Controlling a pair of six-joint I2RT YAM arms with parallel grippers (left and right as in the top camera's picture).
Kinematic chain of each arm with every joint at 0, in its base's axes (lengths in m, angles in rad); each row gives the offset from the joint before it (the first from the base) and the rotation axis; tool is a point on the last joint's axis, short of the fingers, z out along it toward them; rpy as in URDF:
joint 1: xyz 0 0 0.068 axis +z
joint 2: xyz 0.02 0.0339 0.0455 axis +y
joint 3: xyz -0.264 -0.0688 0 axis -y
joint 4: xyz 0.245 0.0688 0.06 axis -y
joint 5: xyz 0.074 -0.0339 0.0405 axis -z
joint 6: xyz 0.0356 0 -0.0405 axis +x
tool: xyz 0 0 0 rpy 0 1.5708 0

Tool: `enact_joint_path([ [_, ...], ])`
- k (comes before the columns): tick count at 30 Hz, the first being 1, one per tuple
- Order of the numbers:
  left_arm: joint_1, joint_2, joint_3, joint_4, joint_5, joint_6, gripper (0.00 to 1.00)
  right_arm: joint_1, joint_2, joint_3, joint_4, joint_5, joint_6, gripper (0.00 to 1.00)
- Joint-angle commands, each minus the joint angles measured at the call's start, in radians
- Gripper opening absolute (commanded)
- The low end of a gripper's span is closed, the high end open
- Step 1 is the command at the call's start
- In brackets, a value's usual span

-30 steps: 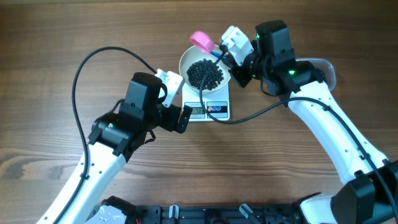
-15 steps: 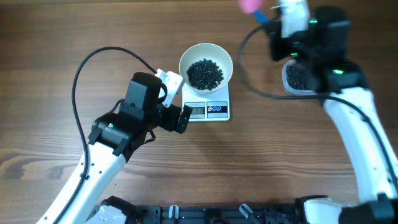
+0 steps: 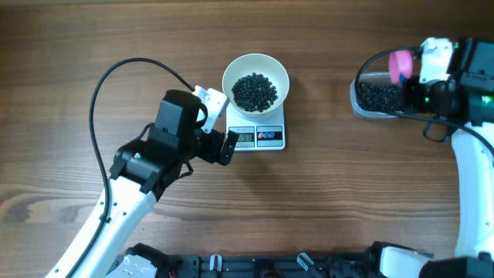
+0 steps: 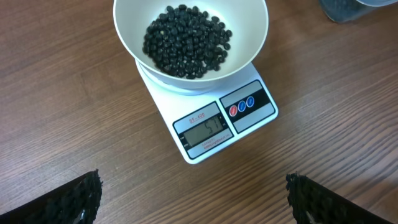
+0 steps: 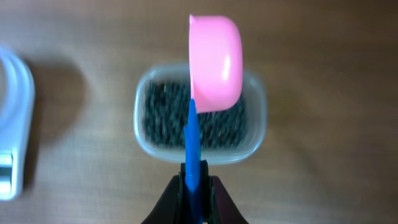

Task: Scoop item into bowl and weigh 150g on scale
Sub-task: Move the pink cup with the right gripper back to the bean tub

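A white bowl (image 3: 229, 76) (image 4: 127, 37) stands on the white scale (image 3: 268, 137) (image 4: 249, 106), whose display is lit. A dark heap of the black pellets (image 3: 255, 91) (image 4: 186, 40) lies in the bowl. Just left of the scale, my left gripper (image 3: 223, 128) (image 4: 194, 196) stands open above bare wood, holding nothing. At the far right, my right gripper (image 3: 423, 76) (image 5: 196, 182) is shut on the blue handle of a pink scoop (image 3: 400, 65) (image 5: 215, 62). The scoop hovers over a clear tub (image 3: 358, 99) (image 5: 142, 140) that holds more pellets (image 5: 163, 109).
The wooden table (image 3: 93, 46) runs all around. A black cable (image 3: 100, 85) loops from the left arm across the left side. Another cable (image 3: 432, 116) hangs by the tub. The scale's edge (image 5: 12, 155) shows at the left of the right wrist view.
My right arm has swung from over the bowl to the far right, carrying the pink scoop to above the tub. The left arm, bowl and scale have stayed still.
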Motion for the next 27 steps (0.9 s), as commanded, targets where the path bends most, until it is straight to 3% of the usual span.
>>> enact_joint_path([
  [1,0.006,0.005,0.018,0.003,0.001,0.019,1.0,0.0,0.074,0.008,-0.079,0.019,-0.119,0.04],
  [18,0.006,0.005,0.018,0.003,0.001,0.019,1.0,0.0,0.211,0.008,0.007,0.158,-0.153,0.04],
  [27,0.006,0.005,0.018,0.003,0.001,0.019,1.0,0.0,0.276,0.007,0.015,0.116,-0.151,0.04],
])
